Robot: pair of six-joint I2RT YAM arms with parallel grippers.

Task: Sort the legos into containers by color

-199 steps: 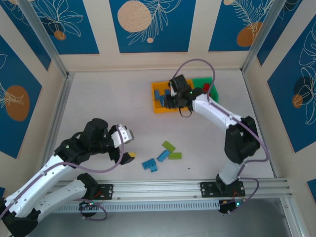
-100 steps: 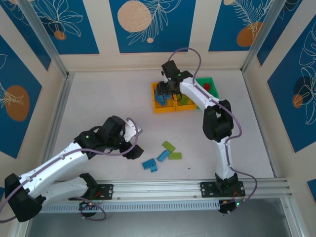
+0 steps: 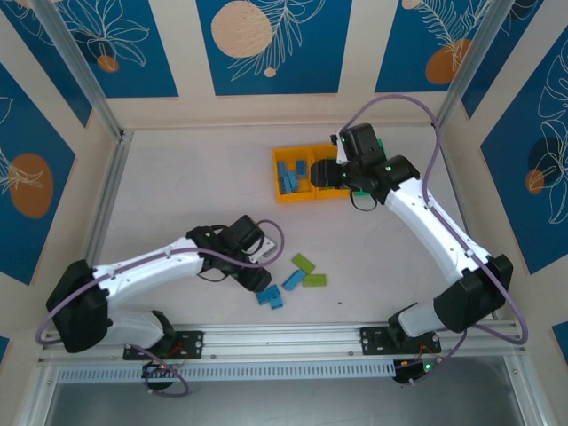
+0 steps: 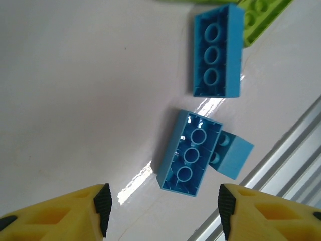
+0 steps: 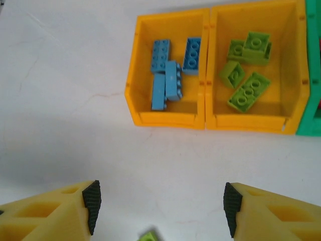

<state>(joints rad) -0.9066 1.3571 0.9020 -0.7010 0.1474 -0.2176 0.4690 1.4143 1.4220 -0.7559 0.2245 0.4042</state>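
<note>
Your left hand [image 4: 163, 211], fingers apart, hangs over loose blue legos [image 4: 190, 153] on the tabletop [image 4: 75, 100]; your right hand [image 5: 160, 208], likewise apart, faces the containers [image 5: 168, 119], where blue and green legos lie separately

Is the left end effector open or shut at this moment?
Open. The left end effector has its fingertips wide apart, gripping nothing; a blue brick lies ahead.

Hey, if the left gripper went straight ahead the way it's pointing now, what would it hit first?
Most likely the underside-up blue brick, which lies ahead between the open fingers of the left gripper, against a second blue brick. Depth is hard to judge, so it might reach the table beside it instead.
</note>
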